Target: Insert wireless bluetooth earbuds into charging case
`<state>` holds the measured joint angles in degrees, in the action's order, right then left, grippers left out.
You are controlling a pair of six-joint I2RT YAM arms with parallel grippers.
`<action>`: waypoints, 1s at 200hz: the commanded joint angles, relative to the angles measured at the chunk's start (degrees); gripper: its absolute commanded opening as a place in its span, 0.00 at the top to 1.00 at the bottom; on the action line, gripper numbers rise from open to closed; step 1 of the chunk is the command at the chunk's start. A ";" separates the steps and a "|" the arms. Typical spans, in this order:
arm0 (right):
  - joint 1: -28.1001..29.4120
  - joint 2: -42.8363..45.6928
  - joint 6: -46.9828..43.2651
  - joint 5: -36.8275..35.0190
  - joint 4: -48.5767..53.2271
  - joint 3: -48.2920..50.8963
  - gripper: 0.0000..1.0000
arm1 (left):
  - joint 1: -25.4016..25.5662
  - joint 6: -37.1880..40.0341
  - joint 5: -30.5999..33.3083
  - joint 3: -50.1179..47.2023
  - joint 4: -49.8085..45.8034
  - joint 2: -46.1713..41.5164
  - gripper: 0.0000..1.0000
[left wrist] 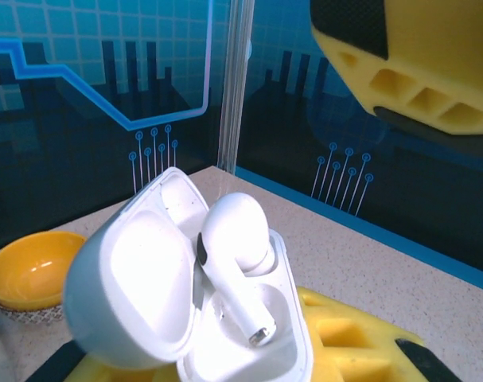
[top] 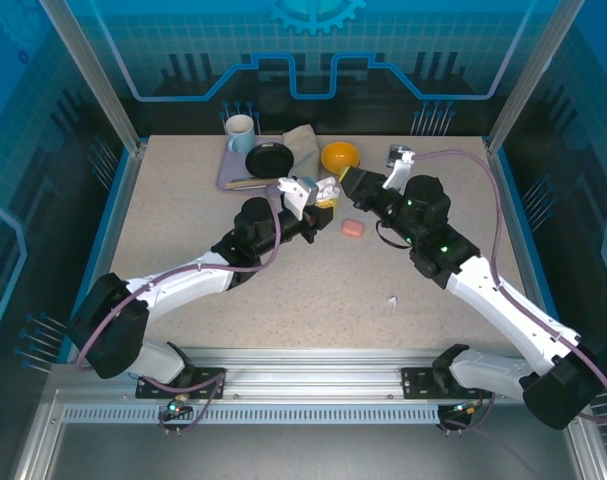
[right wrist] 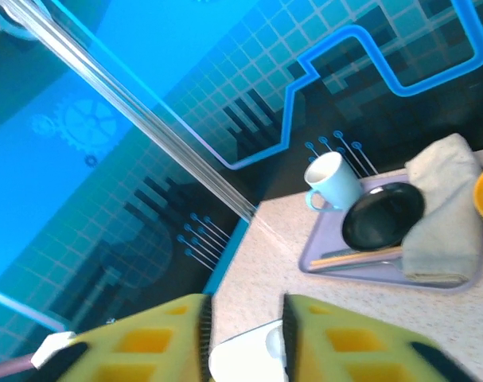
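Left gripper [top: 321,196] is clamped on the open white case [left wrist: 249,350]. One white earbud [left wrist: 235,239] stands proud in its well, stem tilted toward 5 o'clock, not seated. Right gripper [top: 351,184] sits at 3 o'clock of the case, narrowly parted, holding nothing.

Risks, as I judge them:
- An off-axis press could flip the earbud out.
- It could also twist the case in my grip.
- The lid [left wrist: 138,278] at 9 o'clock could swing shut on the stem.

Second bud [top: 392,300] lies on the table [top: 233,300], 5 o'clock of the case.

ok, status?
Left tool clamped on open white plastic charging case. White earbud sits askew in it, not seated. Right tool open above it. Salmon-pink case aside.
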<state>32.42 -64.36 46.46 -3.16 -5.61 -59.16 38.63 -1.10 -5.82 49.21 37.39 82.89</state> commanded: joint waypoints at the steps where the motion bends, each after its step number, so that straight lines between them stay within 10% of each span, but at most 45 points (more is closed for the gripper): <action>1: -1.17 0.86 1.36 3.98 9.61 -5.09 0.57 | 0.40 1.98 -2.08 -1.17 3.49 -0.75 1.00; 200: 2.77 -1.82 -1.80 9.13 25.07 -8.66 0.59 | 0.37 5.04 -9.71 -1.12 -0.03 -4.32 1.00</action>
<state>34.17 -65.17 46.02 5.23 19.05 -66.63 38.63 3.11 -14.00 47.51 36.97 80.25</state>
